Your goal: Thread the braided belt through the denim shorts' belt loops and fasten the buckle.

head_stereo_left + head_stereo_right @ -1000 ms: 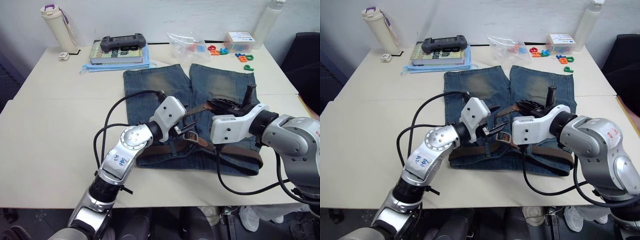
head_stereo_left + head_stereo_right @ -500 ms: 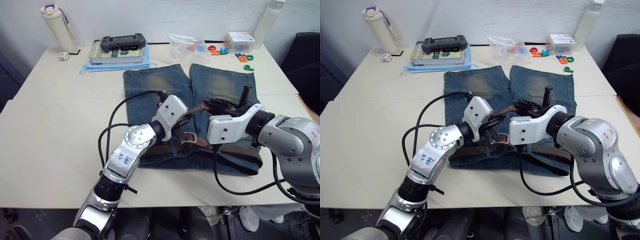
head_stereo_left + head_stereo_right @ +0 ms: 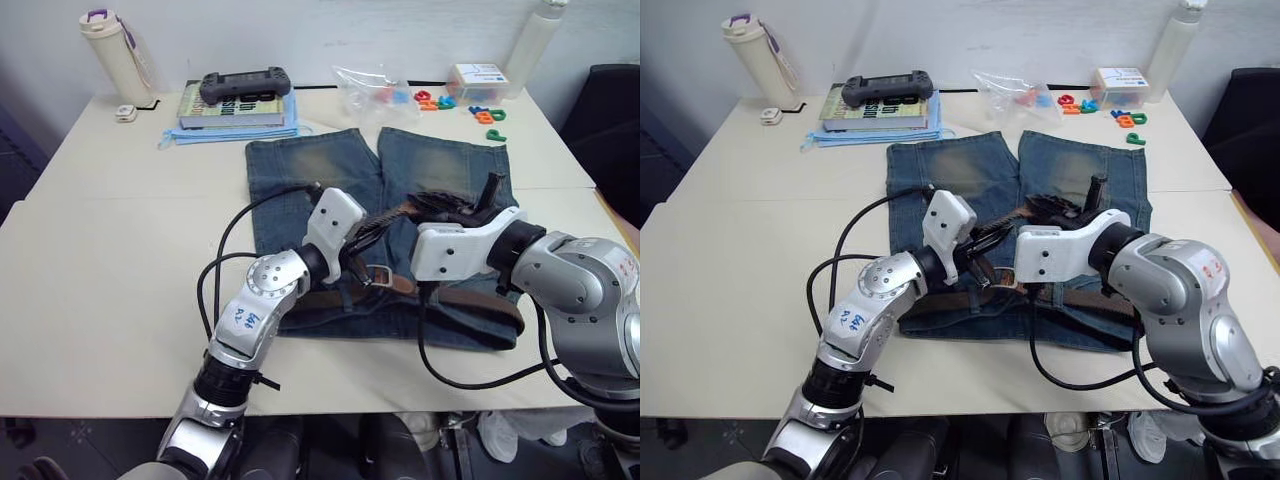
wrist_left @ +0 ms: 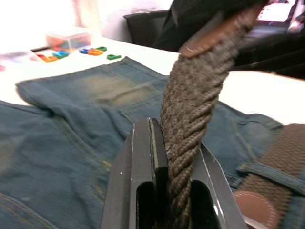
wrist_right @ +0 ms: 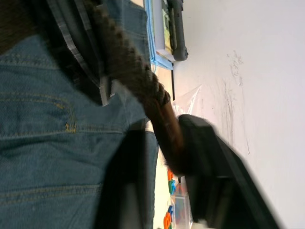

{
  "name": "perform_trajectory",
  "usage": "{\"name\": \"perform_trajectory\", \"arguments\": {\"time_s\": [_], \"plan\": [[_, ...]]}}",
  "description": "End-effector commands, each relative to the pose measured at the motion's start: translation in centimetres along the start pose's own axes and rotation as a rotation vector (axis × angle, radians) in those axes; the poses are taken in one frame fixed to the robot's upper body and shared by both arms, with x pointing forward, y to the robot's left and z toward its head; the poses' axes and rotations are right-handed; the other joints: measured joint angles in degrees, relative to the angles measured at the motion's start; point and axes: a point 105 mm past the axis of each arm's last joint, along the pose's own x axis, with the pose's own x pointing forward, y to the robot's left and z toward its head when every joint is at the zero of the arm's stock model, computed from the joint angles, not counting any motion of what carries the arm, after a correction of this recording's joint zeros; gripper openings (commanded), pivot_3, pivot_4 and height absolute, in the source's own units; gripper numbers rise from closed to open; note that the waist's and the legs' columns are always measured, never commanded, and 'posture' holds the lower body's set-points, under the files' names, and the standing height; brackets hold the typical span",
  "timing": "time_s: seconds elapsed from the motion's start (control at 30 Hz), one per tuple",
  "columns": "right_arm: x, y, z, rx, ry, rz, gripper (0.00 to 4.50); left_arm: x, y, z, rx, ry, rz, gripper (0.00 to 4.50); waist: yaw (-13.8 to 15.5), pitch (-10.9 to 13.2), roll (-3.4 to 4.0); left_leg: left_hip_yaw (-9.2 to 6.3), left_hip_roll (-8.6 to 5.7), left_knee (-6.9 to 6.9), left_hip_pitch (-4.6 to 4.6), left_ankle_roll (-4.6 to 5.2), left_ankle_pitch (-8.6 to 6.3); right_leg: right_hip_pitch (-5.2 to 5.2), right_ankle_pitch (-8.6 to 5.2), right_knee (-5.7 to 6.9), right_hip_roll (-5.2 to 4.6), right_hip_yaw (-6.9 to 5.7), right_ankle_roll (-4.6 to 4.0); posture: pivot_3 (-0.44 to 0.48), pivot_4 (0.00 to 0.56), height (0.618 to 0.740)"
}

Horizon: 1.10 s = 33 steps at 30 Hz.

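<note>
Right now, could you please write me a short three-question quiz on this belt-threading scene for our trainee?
1. True or false: the left end effector is shut on the braided belt.
2. What holds the belt's tan tip? A) the right end effector B) a person's hand C) nothing
3. Fill in: the buckle lies on the denim ____.

Key:
1. True.
2. A.
3. Shorts.

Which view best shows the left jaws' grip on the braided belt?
Left wrist view: the braided belt sits clamped between the left gripper jaws. Both eye views show that grasp small; right wrist view shows the belt's tan tip.
</note>
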Motion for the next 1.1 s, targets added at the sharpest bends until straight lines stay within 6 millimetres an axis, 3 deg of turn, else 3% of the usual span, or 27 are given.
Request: {"name": "perform_trajectory", "arguments": {"time_s": [0.03,0.1,0.13,0.33,0.43,0.57,0.67,0.73,0.83,1.1], "plan": [[-0.6,-1.4,0.5,-0.008,-0.001,-0.058,3.23,-0.5,-0.1,1.2,-0.023,-0.064,-0.009,0.0,0.0,0.0,0.0,0.01,0.0,0.0,0.0,0.0,0.0,0.0,0.0,0.0,0.0,0.01,0.0,0.0,0.15,0.659],[-0.7,-1.4,0.5,-0.009,0.004,-0.058,4.27,-0.6,-0.1,1.1,-0.041,-0.069,-0.01,0.0,-0.1,0.0,0.0,0.01,0.0,-0.01,0.01,0.0,0.0,0.0,0.0,0.0,0.0,0.01,0.0,0.0,0.15,0.659],[-0.7,-1.4,0.5,-0.011,0.006,-0.058,4.4,-0.7,0.0,1.1,-0.048,-0.073,-0.011,0.0,-0.1,0.0,0.0,0.01,0.0,-0.01,0.01,0.0,0.0,0.0,0.0,0.0,0.0,0.01,0.0,0.0,0.15,0.659],[-1.2,-0.9,-0.5,0.011,0.061,-0.041,4.4,-1.3,0.9,1.4,-0.175,-0.12,0.033,0.0,0.0,0.0,0.0,0.0,0.0,-0.01,0.0,0.0,0.0,0.0,0.0,0.0,0.0,0.0,0.0,0.0,0.15,0.659],[-2.6,-0.2,-2.5,0.17,0.149,-0.034,4.4,-1.5,1.2,1.4,-0.216,-0.128,0.041,0.0,0.2,0.0,0.0,-0.01,0.0,-0.02,0.0,0.0,0.0,0.0,0.0,-0.01,0.0,0.0,0.0,0.0,0.15,0.659],[-3.9,0.9,-2.9,0.466,0.154,-0.022,4.4,-1.7,1.5,1.5,-0.249,-0.136,0.046,0.0,0.0,0.0,0.0,0.02,0.0,-0.01,0.02,0.0,0.0,0.01,0.0,-0.01,0.01,0.03,0.01,0.0,0.15,0.659],[-3.9,3.6,-1.9,0.797,0.125,0.025,4.4,-1.7,1.3,1.3,-0.258,-0.129,0.035,0.0,-0.1,0.0,0.0,-0.05,0.04,-0.04,0.05,-0.05,0.01,0.03,0.0,-0.01,0.04,-0.01,0.0,0.0,0.15,0.659],[-3.7,5.9,-1.2,0.894,0.14,0.079,4.4,-1.7,1.2,1.2,-0.262,-0.126,0.027,0.0,0.1,0.0,-0.01,-0.08,0.04,-0.05,0.06,-0.05,0.01,0.05,0.0,-0.01,0.04,-0.04,0.0,0.0,0.15,0.659],[-2.9,7.6,-1.2,1.041,0.185,0.05,4.4,-1.7,1.2,1.3,-0.266,-0.133,0.024,0.0,-0.1,0.0,-0.01,-0.07,-0.02,-0.05,0.03,-0.03,0.01,0.02,0.0,-0.02,-0.01,0.0,0.0,0.0,0.15,0.659],[-2.5,11.8,-2.4,1.141,0.345,0.07,4.4,-2.4,1.7,2.1,-0.286,-0.169,0.042,0.0,-0.2,0.0,0.0,-0.05,-0.02,-0.06,0.06,-0.05,0.02,0.02,0.0,0.01,0.0,0.01,0.0,0.0,0.15,0.659]]}}
